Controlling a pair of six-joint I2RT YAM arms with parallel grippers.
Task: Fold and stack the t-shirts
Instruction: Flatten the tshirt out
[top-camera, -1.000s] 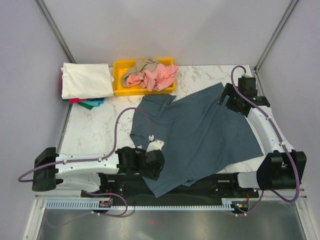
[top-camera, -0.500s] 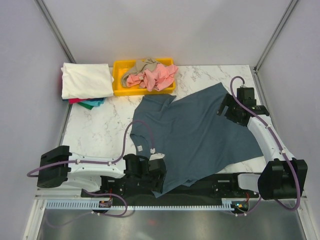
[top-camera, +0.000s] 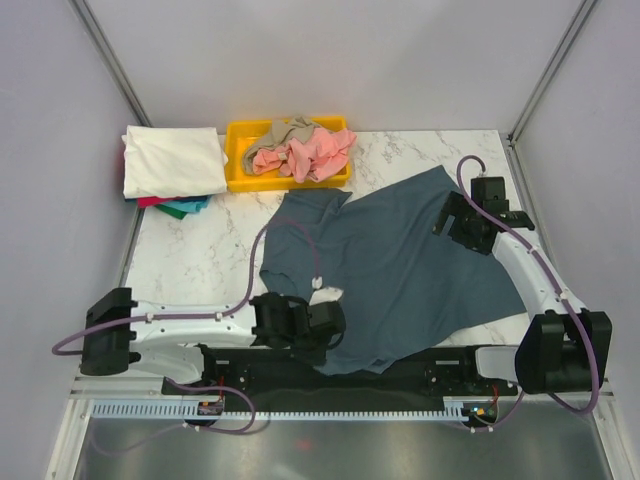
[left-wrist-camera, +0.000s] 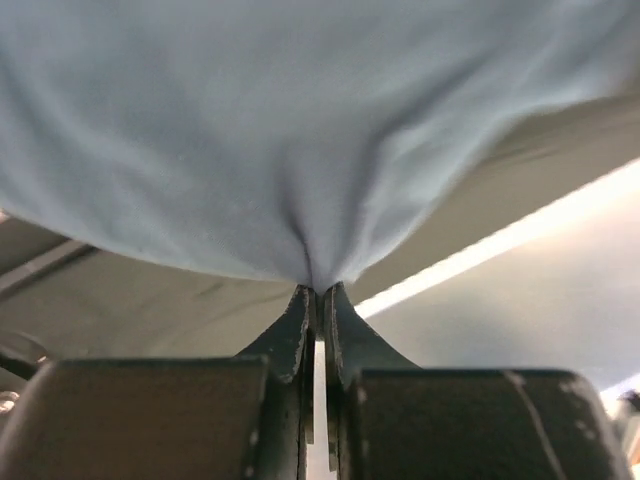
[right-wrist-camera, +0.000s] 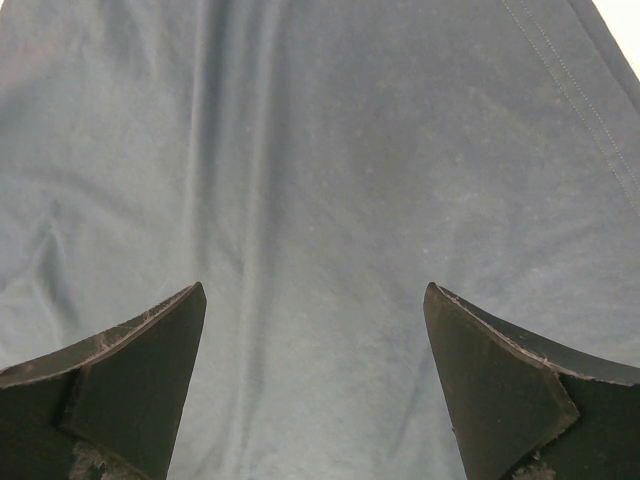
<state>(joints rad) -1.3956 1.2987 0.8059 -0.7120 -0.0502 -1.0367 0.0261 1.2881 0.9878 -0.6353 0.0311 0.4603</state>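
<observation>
A large dark slate-blue t-shirt lies spread over the marble table, its near hem draped over the front edge. My left gripper sits at the shirt's near-left edge. In the left wrist view this gripper is shut on a pinch of the slate-blue fabric, which tents up from the jaws. My right gripper hovers over the shirt's right side. In the right wrist view it stands wide open over flat cloth, holding nothing.
A yellow bin at the back holds crumpled salmon-pink and tan shirts. A folded stack stands at the back left, cream-white on top, teal and red edges below. Bare marble lies left of the blue shirt.
My left gripper moved right along the near edge and shut on the blue shirt's hem; the corner hanging over the front edge has drawn in. The right gripper shifted slightly and stayed open.
</observation>
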